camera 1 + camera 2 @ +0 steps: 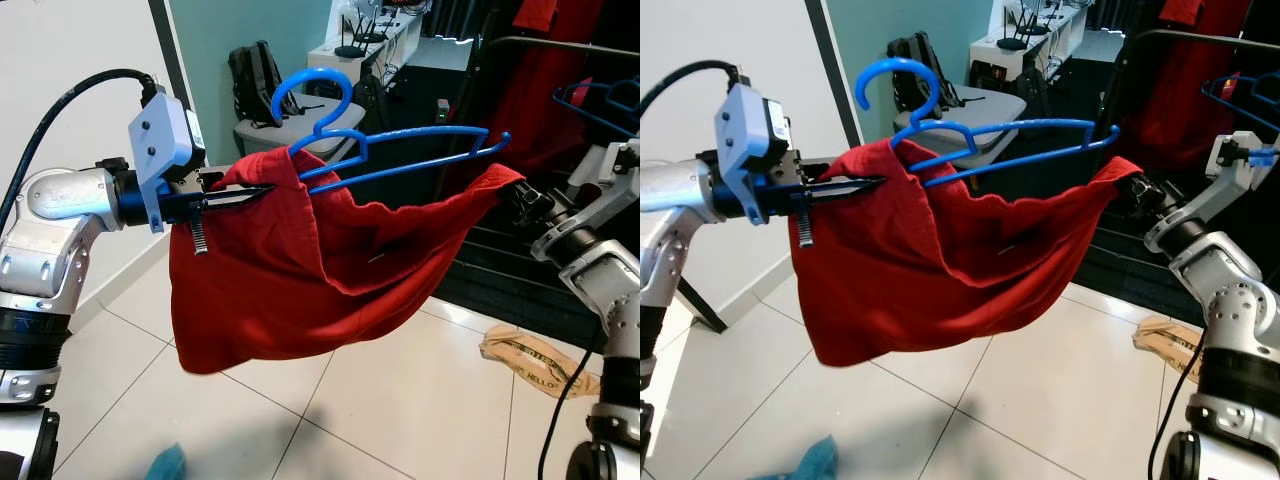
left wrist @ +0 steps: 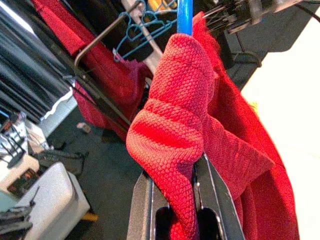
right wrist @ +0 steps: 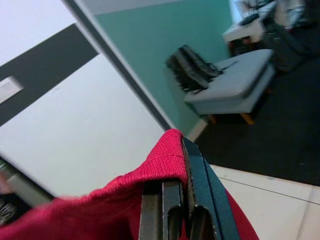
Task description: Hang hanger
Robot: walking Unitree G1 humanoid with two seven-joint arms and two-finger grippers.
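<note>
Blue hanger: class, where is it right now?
In the left eye view the blue hanger sits mid-frame atop the red shirt, which is stretched between the left gripper and right gripper, its hook up, off the rail.

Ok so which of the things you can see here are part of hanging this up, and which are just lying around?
Part of the job:
- blue hanger
- red shirt draped on it
- left gripper, shut on the shirt
- right gripper, shut on the shirt's other end
- clothes rail

Just lying about:
- paper bag on the floor
- blue cloth on the floor
- backpack
- grey seat
</note>
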